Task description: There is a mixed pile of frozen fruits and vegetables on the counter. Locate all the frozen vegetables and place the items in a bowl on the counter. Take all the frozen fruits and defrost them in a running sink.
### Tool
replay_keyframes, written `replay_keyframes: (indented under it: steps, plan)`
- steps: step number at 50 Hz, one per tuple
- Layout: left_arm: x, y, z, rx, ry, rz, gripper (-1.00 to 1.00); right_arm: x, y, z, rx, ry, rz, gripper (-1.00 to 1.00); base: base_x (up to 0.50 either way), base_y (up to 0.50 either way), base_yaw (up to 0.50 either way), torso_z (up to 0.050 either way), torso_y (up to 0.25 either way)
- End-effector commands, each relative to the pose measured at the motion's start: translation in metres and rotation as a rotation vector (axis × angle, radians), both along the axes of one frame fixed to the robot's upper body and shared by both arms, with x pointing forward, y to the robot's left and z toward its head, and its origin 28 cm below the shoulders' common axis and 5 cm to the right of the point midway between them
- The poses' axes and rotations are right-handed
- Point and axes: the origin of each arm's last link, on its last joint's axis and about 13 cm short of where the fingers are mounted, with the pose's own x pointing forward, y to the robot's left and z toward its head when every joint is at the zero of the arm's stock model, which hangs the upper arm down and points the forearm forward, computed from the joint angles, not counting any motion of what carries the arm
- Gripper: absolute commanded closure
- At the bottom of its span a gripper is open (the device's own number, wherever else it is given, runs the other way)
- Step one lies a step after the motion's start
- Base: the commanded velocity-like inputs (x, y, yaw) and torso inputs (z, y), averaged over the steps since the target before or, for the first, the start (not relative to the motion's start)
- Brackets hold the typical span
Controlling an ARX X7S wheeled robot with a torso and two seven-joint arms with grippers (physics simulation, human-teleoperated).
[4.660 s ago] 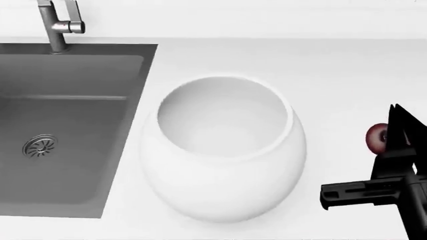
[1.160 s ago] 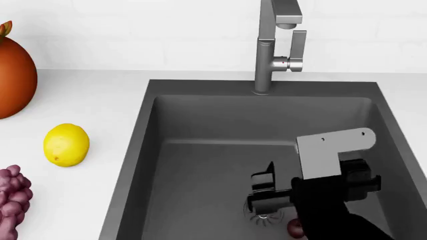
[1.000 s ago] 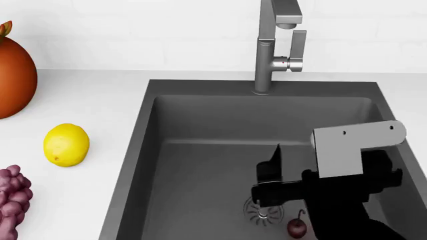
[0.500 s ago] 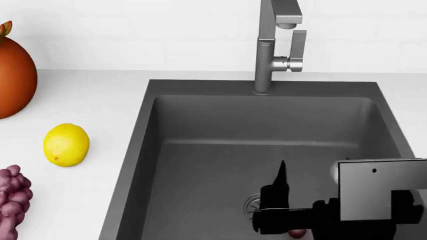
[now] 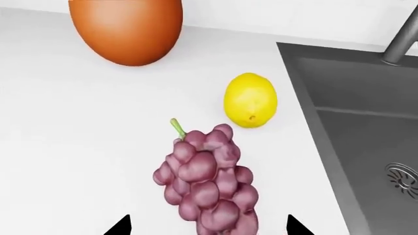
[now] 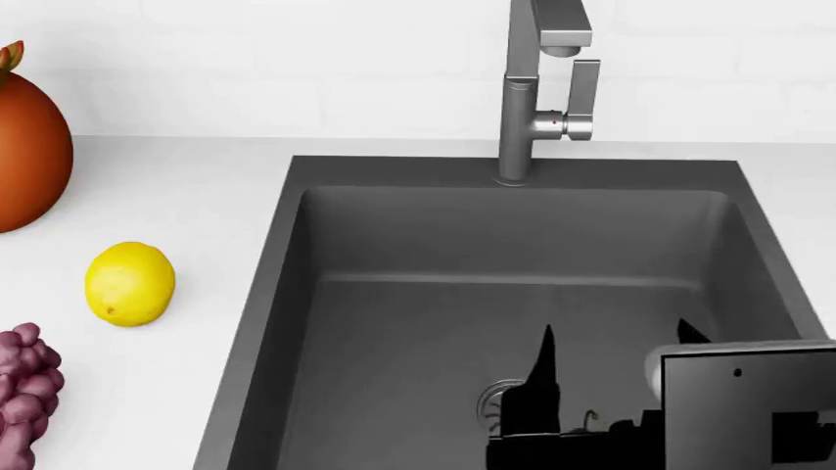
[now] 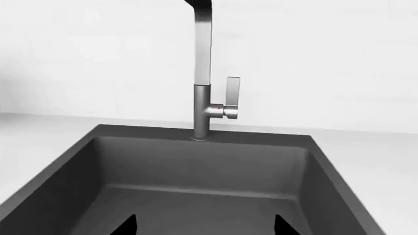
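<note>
The purple-red grape bunch (image 5: 207, 183) lies on the white counter (image 5: 78, 122). My left gripper (image 5: 207, 226) is open, with its two tips either side of the bunch's near end. The yellow lemon (image 5: 250, 100) lies just beyond the grapes. In the head view the lemon (image 6: 129, 283) and the grapes (image 6: 23, 397) are left of the dark grey sink (image 6: 392, 323). My right gripper (image 6: 614, 357) is open and empty over the basin, near the drain (image 6: 494, 397). It hides the small dark red fruit; only a thin stem (image 6: 590, 418) shows. The bowl and the avocado are out of view.
The steel tap (image 6: 538, 93) stands behind the sink and also shows in the right wrist view (image 7: 202, 73), with no water running. The orange egg-shaped pot (image 6: 20, 147) stands at the far left, behind the lemon. The left wrist view shows the sink's edge (image 5: 307, 112) right of the fruit.
The head view has swung from the bowl to the sink. My right gripper has left the small red fruit by the drain and drawn back toward the lower right, covering it.
</note>
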Motion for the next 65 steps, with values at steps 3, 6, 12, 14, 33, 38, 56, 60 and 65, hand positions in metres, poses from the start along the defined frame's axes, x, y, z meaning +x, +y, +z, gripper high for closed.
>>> replay_keyframes:
  steps: [3, 6, 12, 14, 33, 38, 56, 60, 65]
  plan:
    - [0.019, -0.004, -0.018, -0.033, 0.020, 0.017, -1.00, 0.002, -0.002, 0.001, 0.018, -0.023, -0.001, -1.00, 0.00, 0.00, 0.00, 0.000, 0.000]
    - [0.021, -0.004, -0.022, -0.022, 0.028, 0.013, -1.00, 0.002, -0.001, -0.001, 0.018, -0.017, 0.005, -1.00, 0.00, 0.00, 0.00, 0.000, 0.000]
    - [0.028, -0.005, -0.029, -0.023, 0.041, 0.018, -1.00, 0.001, 0.000, 0.002, 0.015, -0.025, 0.009, -1.00, 0.00, 0.00, 0.00, 0.000, 0.000]
    - [0.030, -0.005, -0.032, -0.024, 0.049, 0.014, -1.00, 0.001, 0.000, 0.001, 0.014, -0.024, 0.010, -1.00, 0.00, 0.00, 0.00, 0.000, 0.000]
    - [0.044, -0.016, -0.053, -0.014, 0.112, 0.002, -1.00, 0.001, 0.000, 0.001, 0.003, -0.030, 0.017, -1.00, 0.00, 0.00, 0.00, 0.000, 0.000]
    - [0.047, -0.020, -0.061, -0.013, 0.127, -0.007, -1.00, 0.000, 0.000, 0.000, -0.005, -0.031, 0.017, -1.00, 0.00, 0.00, 0.00, 0.000, 0.000]
    - [0.037, -0.025, -0.048, -0.011, 0.035, 0.057, 1.00, -0.001, 0.000, 0.000, -0.004, -0.029, 0.024, -1.00, 0.00, 0.00, 0.00, 0.000, 0.000]
    - [0.024, -0.026, -0.045, -0.046, -0.014, 0.100, 1.00, -0.001, 0.000, -0.001, -0.002, -0.026, 0.027, -1.00, 0.00, 0.00, 0.00, 0.000, 0.000]
    - [0.009, -0.027, -0.018, -0.025, -0.114, 0.116, 1.00, -0.002, 0.001, 0.000, -0.006, -0.027, 0.031, -1.00, 0.00, 0.00, 0.00, 0.000, 0.000]
